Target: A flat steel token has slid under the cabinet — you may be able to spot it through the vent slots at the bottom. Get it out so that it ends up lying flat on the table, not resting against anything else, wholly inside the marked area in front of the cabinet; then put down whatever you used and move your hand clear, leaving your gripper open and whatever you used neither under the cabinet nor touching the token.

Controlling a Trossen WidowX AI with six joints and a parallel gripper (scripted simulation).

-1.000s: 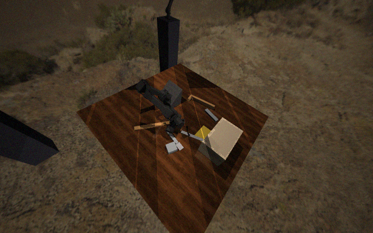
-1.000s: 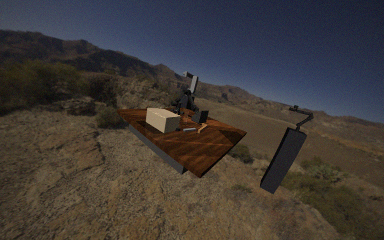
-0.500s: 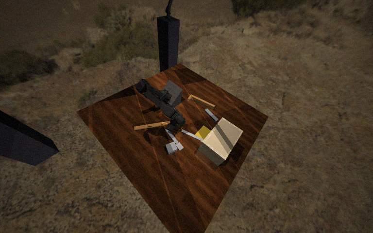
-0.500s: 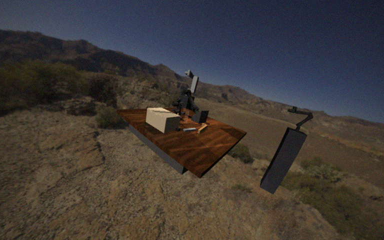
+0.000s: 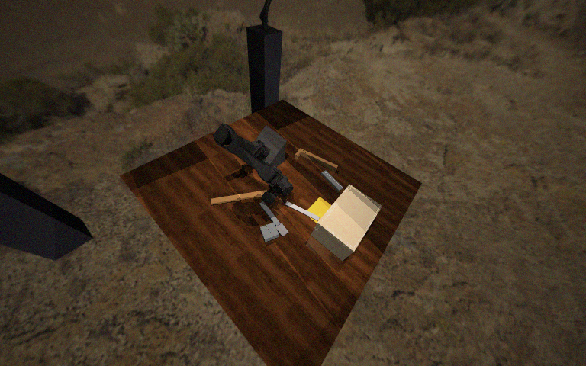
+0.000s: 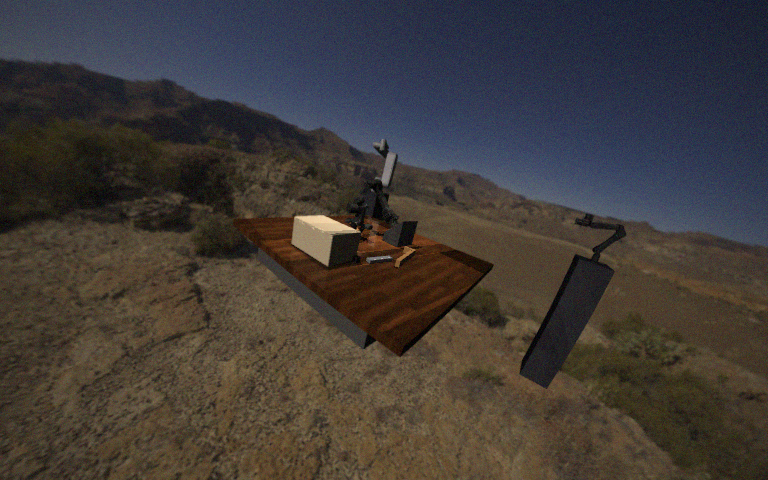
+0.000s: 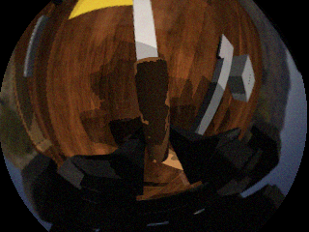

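Note:
The cream cabinet (image 5: 348, 217) (image 6: 323, 237) stands on the wooden table (image 5: 242, 280), with the yellow marked area (image 5: 320, 206) in front of it. The steel token is not visible in any view. My gripper (image 5: 269, 197) (image 7: 154, 127) is low over the table, left of the marked area. It is open around the dark brown handle of a tool, and a wooden stick (image 5: 237, 197) lies on the table to the left. In the wrist view a dark brown piece (image 7: 153, 100) shows between the fingers. A flat light-grey strip (image 5: 302, 210) (image 7: 145, 19) lies just ahead, reaching onto the yellow area.
A grey rake-like tool with a blocky head (image 5: 271, 226) (image 7: 226, 80) lies below the gripper. An L-shaped wooden tool (image 5: 317, 158) (image 6: 403, 256) and a short grey bar (image 5: 331, 180) (image 6: 378, 259) lie behind. The arm's base block (image 5: 272, 144) stands at the back. Dark camera pillars (image 5: 264, 68) (image 6: 564, 321) stand off the table.

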